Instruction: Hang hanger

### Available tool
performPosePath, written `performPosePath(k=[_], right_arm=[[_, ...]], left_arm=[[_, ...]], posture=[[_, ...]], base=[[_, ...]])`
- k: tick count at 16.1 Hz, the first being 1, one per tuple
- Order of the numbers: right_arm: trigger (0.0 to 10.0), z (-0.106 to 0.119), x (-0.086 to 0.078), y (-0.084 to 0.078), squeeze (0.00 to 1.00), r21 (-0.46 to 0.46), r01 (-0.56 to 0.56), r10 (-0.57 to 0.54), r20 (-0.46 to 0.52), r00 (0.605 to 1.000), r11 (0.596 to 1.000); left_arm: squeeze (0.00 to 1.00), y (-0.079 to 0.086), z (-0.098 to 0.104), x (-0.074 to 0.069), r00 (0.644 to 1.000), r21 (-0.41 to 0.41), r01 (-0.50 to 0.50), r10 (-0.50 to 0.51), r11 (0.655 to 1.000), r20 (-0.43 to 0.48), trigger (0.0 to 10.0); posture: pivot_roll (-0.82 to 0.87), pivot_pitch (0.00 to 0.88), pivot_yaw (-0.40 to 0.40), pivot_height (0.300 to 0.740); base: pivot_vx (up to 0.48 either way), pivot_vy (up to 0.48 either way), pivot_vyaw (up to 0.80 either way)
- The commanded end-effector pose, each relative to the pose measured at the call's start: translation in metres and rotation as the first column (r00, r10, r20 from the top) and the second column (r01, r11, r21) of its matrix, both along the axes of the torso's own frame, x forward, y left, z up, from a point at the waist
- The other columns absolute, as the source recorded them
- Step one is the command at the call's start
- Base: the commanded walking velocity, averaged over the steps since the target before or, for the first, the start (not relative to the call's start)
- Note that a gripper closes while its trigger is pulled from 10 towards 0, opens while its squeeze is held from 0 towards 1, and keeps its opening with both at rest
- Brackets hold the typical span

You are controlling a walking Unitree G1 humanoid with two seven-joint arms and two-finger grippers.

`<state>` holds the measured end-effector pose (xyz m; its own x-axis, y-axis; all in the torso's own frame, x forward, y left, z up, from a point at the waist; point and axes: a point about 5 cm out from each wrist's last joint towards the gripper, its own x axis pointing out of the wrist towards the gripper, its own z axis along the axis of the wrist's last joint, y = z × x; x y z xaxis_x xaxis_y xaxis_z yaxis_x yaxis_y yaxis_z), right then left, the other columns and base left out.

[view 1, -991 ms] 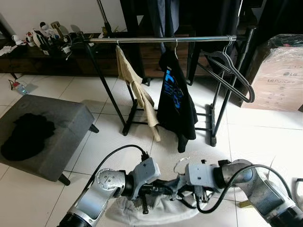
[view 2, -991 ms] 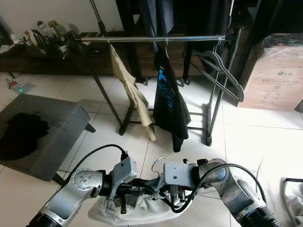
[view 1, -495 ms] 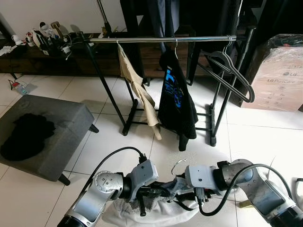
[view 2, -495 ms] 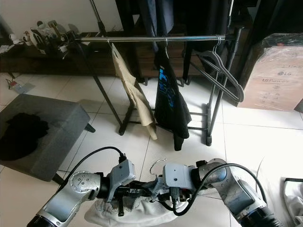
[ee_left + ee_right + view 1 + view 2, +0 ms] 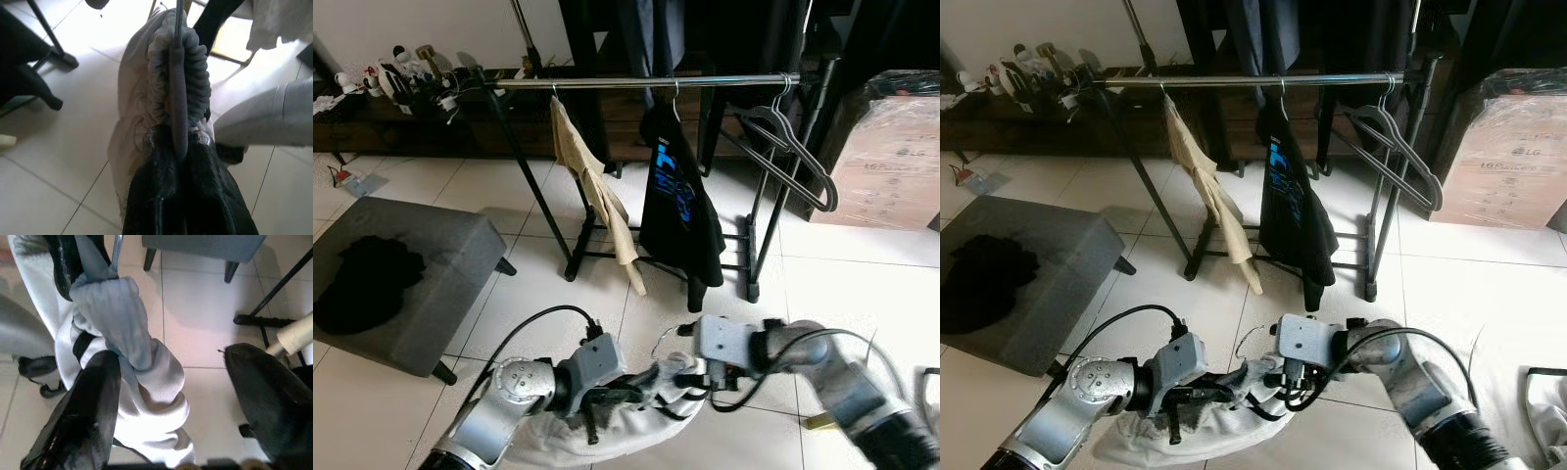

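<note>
A grey hanger [image 5: 178, 98] carries a white garment [image 5: 607, 431] with a grey ribbed collar [image 5: 195, 68], low over the tiled floor in front of me. My left gripper [image 5: 176, 139] is shut on the hanger's arm just below the bunched collar. The metal hook [image 5: 664, 341] curls up between my two arms. My right gripper [image 5: 171, 357] is open wide beside the collar [image 5: 117, 313], one finger [image 5: 93, 406] resting against the white cloth. Farther ahead stands the clothes rail [image 5: 656, 82].
On the rail hang a beige garment [image 5: 597, 191], a black T-shirt [image 5: 680, 211] and bare grey hangers [image 5: 793, 157]. A grey ottoman [image 5: 421, 294] with a black cloth [image 5: 362, 284] sits to the left. A cardboard box [image 5: 891, 157] stands at the right.
The right arm has moved forward and the left arm has shifted left with the garment, which is bunched higher between them. The right arm is blurred by motion. The hook now sits further left.
</note>
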<state>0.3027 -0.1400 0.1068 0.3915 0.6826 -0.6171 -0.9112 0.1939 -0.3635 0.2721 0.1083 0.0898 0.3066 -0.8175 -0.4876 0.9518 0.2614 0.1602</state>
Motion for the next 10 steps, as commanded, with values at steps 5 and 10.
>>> performPosePath(k=[5,10], right_arm=[[10.0,-0.021,0.024,-0.034,0.0,-0.131,0.35,-0.341,0.088,0.936,0.928],[10.0,-0.019,0.038,-0.059,0.0,0.139,0.69,-0.699,0.033,0.714,0.711]], left_arm=[[0.0,0.009,-0.003,-0.004,0.998,0.013,-0.061,0.06,0.998,0.032,0.0],[0.0,0.018,-0.014,-0.01,0.97,-0.025,-0.243,0.244,0.97,0.011,0.0]], posture=[[-0.13,0.169,0.108,0.74],[-0.13,0.159,0.108,0.74]], base=[[0.0,0.0,0.0],[0.0,0.0,0.0]])
